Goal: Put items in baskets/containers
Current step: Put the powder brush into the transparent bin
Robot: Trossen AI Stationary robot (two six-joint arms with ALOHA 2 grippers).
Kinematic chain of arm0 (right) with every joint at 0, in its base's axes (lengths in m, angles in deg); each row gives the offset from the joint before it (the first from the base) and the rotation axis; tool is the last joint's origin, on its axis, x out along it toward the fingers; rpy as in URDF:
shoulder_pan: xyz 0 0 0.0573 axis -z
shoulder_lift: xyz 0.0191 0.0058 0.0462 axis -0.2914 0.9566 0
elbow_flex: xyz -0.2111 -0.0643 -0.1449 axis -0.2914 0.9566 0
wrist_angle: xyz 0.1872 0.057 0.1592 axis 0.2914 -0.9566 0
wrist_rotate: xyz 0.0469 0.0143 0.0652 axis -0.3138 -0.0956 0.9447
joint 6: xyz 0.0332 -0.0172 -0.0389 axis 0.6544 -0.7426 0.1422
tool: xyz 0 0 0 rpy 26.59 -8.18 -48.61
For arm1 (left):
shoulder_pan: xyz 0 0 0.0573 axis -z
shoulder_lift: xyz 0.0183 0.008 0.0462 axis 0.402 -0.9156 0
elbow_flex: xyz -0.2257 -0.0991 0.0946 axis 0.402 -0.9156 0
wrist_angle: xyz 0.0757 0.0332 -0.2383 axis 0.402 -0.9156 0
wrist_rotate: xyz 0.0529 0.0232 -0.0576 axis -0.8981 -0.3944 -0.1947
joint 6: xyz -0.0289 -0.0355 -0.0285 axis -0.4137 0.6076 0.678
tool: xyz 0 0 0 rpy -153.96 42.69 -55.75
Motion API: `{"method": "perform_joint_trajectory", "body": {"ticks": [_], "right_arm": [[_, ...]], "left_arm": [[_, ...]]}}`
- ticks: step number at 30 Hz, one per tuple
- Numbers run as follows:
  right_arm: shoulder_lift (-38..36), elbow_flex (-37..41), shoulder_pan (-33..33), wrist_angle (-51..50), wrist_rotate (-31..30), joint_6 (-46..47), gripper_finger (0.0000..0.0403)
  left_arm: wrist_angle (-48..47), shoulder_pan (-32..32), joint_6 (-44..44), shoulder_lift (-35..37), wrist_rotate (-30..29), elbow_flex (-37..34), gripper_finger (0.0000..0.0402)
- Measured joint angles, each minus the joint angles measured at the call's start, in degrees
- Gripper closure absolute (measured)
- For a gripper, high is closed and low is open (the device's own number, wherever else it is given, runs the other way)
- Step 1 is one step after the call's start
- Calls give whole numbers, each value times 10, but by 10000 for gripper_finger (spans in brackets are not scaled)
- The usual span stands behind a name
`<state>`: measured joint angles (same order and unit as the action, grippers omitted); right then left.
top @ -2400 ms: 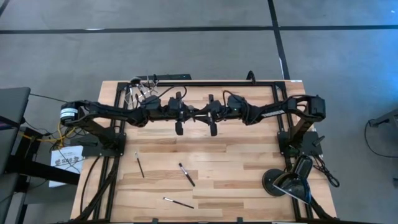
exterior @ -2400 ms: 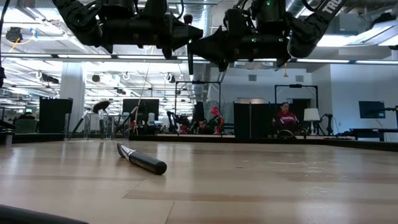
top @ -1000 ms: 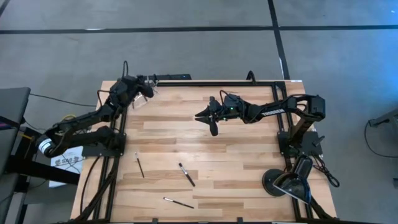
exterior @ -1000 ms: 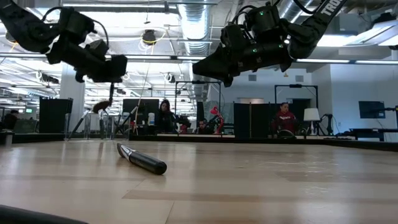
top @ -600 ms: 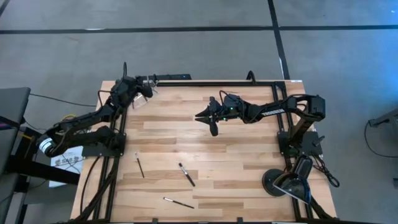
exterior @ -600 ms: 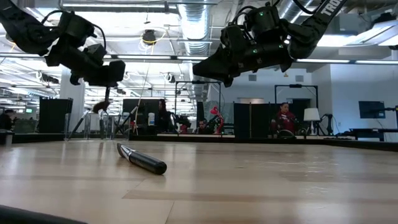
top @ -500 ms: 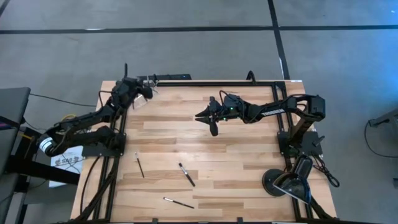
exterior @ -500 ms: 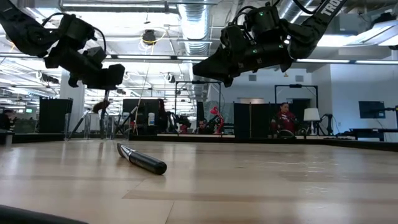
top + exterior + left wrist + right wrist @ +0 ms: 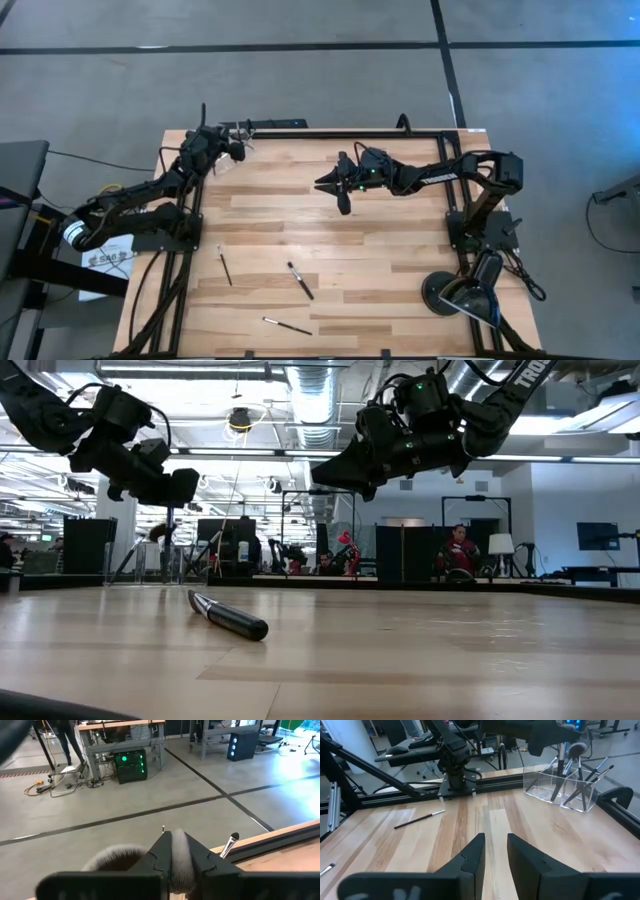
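A clear cup (image 9: 562, 787) stands at the table's far left corner (image 9: 222, 162), with several makeup brushes upright in it. My left gripper (image 9: 233, 148) hovers just over it, shut on a brush, and shows dark above the cup in the right wrist view (image 9: 555, 741). Three more brushes lie flat on the table's near half (image 9: 225, 266), (image 9: 300, 281), (image 9: 287, 326). My right gripper (image 9: 342, 188) hangs above the middle of the table, fingers a little apart (image 9: 495, 851), holding nothing. My left gripper has grey bristles (image 9: 176, 862) showing between its closed fingers. The fingers themselves hide the exact place of hold. They reach almost level from the table's left side. A thin handle (image 9: 561, 760) runs down from under them into the cup.
A round black lamp base (image 9: 445, 292) sits at the near right corner. A black frame rail (image 9: 340, 133) runs along the far edge. One loose brush lies near the low camera (image 9: 230, 618). People sit in the room beyond the table.
My left gripper has moved down and a long way across to the far left corner over the cup, turning a lot, with the brush still hanging below it. My right arm has dipped slightly.
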<state>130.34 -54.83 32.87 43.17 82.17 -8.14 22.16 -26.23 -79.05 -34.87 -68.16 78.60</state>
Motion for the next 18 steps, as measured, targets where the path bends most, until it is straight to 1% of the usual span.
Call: {"method": "perform_joint_trajectory", "body": {"ticks": [2, 5, 11, 13, 16, 18], "right_arm": [[0, 0, 0, 0, 0, -1, 330], [0, 0, 0, 0, 0, -1, 330], [0, 0, 0, 0, 0, -11, 330], [0, 0, 3, 0, 0, -11, 330], [0, 0, 7, 0, 0, -12, 330], [0, 0, 10, 4, 0, -14, 330]], "left_arm": [[-2, 1, -5, 0, 0, 0, 388], [-2, 6, -14, 6, 0, 0, 385], [-13, 40, -25, 61, -6, 0, 388], [-33, 55, -39, 86, -33, 0, 388], [-74, 72, -64, 124, -95, 0, 388], [-107, 83, -69, 147, -123, 0, 388]]}}
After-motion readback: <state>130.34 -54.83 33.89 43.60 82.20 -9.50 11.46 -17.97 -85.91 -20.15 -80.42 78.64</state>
